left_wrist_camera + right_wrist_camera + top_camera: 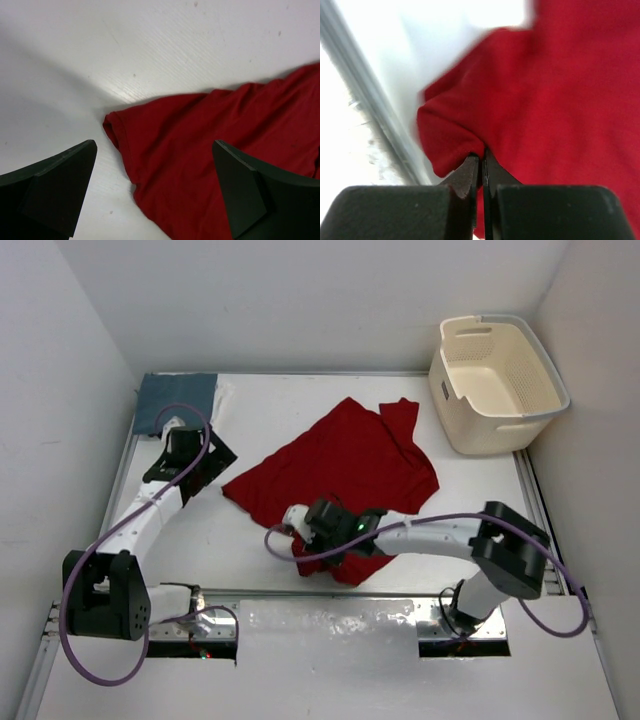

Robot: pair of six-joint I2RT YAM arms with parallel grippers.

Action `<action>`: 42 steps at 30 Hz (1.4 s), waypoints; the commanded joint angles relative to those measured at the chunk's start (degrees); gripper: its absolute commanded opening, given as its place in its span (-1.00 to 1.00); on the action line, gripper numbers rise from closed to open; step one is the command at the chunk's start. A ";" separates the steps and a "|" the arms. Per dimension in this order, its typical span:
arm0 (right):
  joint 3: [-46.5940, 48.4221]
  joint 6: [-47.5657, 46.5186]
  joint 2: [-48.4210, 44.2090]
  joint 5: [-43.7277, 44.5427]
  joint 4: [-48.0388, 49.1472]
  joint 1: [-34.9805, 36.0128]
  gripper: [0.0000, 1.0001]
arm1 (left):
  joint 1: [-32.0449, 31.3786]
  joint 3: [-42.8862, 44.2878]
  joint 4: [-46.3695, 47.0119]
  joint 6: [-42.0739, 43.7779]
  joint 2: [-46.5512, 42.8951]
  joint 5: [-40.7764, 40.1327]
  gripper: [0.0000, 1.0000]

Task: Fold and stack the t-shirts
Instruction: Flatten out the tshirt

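The bright red t-shirt [345, 465] lies spread and rumpled in the middle of the table. My right gripper [305, 537] is at its near edge, shut on a pinched fold of the red cloth [450, 135], with the jaws pressed together [481, 159]. My left gripper [212, 472] is open just left of the shirt's left corner. In the left wrist view [155, 192] its fingers straddle the red sleeve edge [150, 150] without touching it. The dusty blue-grey t-shirt [176, 400] lies folded at the back left corner. I cannot make out the white t-shirt.
The cream perforated laundry basket [497, 380] stands empty at the back right. White walls close in the table on three sides. A metal rail [375, 115] runs along the near table edge, close to my right gripper.
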 commanded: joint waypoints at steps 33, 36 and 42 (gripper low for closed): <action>38.31 -1.04 9.29 13.77 -10.39 -43.00 -1.00 | -20.81 -10.60 3.56 2.39 6.38 3.80 0.91; 37.43 -0.95 8.59 13.33 -9.95 -43.26 -1.00 | -21.08 -10.00 4.09 2.74 9.45 -1.91 0.78; 36.20 -0.60 7.62 12.80 -10.13 -43.52 -1.00 | -21.17 -8.15 9.00 2.49 16.04 -7.98 0.43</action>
